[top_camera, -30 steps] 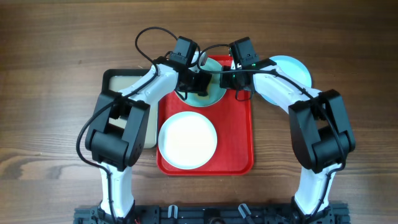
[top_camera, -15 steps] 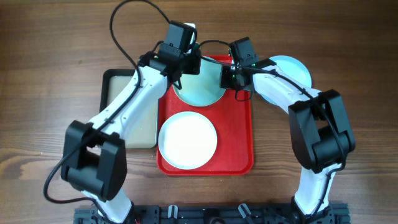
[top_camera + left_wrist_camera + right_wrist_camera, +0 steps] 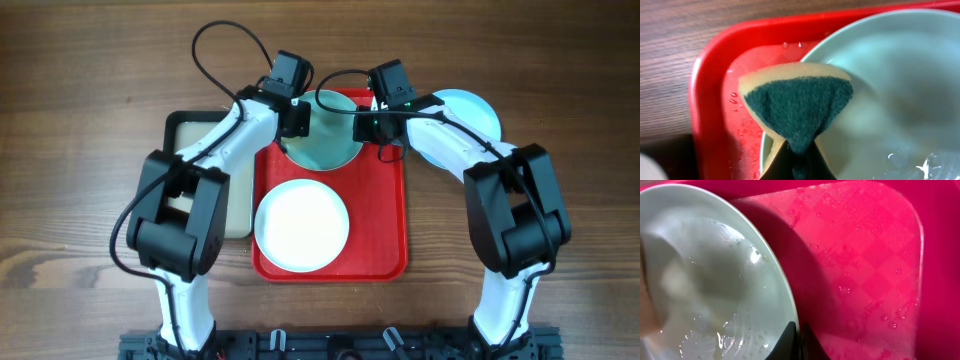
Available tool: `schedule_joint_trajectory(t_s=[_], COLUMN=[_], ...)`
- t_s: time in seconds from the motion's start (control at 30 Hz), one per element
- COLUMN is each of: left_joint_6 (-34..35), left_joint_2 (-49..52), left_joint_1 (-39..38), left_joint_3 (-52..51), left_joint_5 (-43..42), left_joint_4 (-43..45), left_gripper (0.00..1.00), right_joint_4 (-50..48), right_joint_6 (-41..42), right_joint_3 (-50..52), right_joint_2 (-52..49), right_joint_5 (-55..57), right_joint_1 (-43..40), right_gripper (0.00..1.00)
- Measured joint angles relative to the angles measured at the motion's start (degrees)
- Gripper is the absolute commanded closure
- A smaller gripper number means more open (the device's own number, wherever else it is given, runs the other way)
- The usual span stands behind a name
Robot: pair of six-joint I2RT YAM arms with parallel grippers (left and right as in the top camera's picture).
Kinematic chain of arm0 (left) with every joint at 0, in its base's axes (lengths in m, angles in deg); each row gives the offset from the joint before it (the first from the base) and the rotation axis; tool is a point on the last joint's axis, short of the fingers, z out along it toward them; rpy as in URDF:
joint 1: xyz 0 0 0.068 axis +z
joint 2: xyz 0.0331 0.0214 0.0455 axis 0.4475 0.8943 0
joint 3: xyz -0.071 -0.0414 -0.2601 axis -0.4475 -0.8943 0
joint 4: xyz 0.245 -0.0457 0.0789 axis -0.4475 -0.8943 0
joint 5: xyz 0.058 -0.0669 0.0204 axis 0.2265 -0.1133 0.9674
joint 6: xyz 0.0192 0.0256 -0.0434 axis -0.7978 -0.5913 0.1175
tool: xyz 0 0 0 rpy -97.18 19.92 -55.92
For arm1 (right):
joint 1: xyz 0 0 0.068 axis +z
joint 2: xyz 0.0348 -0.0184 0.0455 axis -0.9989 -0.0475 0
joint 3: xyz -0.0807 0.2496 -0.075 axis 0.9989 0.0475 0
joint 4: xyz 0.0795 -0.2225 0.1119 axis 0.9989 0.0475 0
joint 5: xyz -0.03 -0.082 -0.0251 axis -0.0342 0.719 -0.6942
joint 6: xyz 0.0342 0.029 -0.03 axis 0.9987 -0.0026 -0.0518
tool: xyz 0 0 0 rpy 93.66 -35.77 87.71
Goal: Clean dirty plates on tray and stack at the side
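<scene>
The red tray point(image 3: 385, 215) holds an aqua-teal plate point(image 3: 325, 140) at its far end and a white plate point(image 3: 301, 225) nearer me. A pale blue plate point(image 3: 470, 110) lies on the table right of the tray. My left gripper point(image 3: 298, 122) is shut on a yellow-and-green sponge point(image 3: 797, 105), pressed on the teal plate's point(image 3: 900, 90) left rim. My right gripper point(image 3: 368, 125) is shut on the teal plate's point(image 3: 710, 280) right rim, seen in the right wrist view point(image 3: 799, 339) over the wet tray point(image 3: 865, 270).
A smaller beige tray point(image 3: 200, 140) with a dark rim sits left of the red tray, partly under my left arm. Water drops lie on the red tray point(image 3: 715, 85). Wooden table lies all around.
My left arm swung out and back along the teal plate's left side, the sponge moving over the plate. My right gripper has kept its hold on the plate's right rim.
</scene>
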Motion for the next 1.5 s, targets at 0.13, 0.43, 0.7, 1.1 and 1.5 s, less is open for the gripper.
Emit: schedule_joint_trajectory(t_s=[0.13, 0.43, 0.7, 1.1, 1.5], left_joint_6=[0.0, 0.0, 0.3, 0.5, 0.5], left_joint_2=[1.2, 2.1, 2.3, 2.5, -22.9], left_joint_1=[0.0, 0.5, -3.9, -7.6, 13.4], left_joint_3=[0.1, 0.7, 0.7, 0.7, 0.5], left_joint_5=[-1.7, -13.7, -17.0, -18.5, -5.3], left_joint_4=[0.5, -0.6, -0.6, 0.7, -13.3], left_gripper=[0.96, 0.94, 0.92, 0.96, 0.96], right_joint_4=[0.0, 0.0, 0.0, 0.0, -0.2], right_joint_6=[0.0, 0.0, 0.0, 0.0, -0.2], right_joint_3=[0.0, 0.0, 0.0, 0.0, 0.0], right_joint_2=[0.0, 0.0, 0.0, 0.0, 0.0], right_joint_5=[0.0, 0.1, 0.1, 0.3, 0.2], right_joint_1=[0.0, 0.0, 0.0, 0.0, 0.2], right_gripper=[0.96, 0.96, 0.96, 0.96, 0.72])
